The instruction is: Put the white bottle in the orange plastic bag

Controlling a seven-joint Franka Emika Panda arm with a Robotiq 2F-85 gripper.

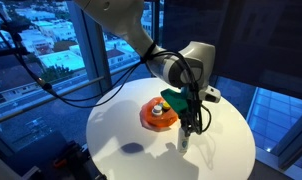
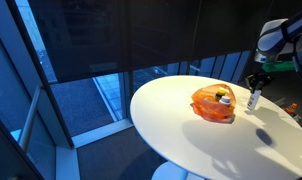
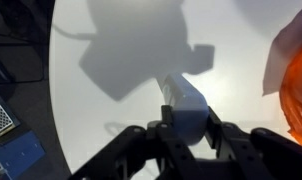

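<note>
My gripper is shut on the white bottle, its fingers pressed on both sides of the bottle's body. In both exterior views the gripper holds the bottle upright just over the round white table, beside the orange plastic bag. The bag lies crumpled on the table with a white-capped and a yellow object in it. The bag's edge shows at the right of the wrist view.
The round white table stands next to large windows. A small red object lies beyond the table's edge. Beyond the table's edge the wrist view shows blue items on the floor.
</note>
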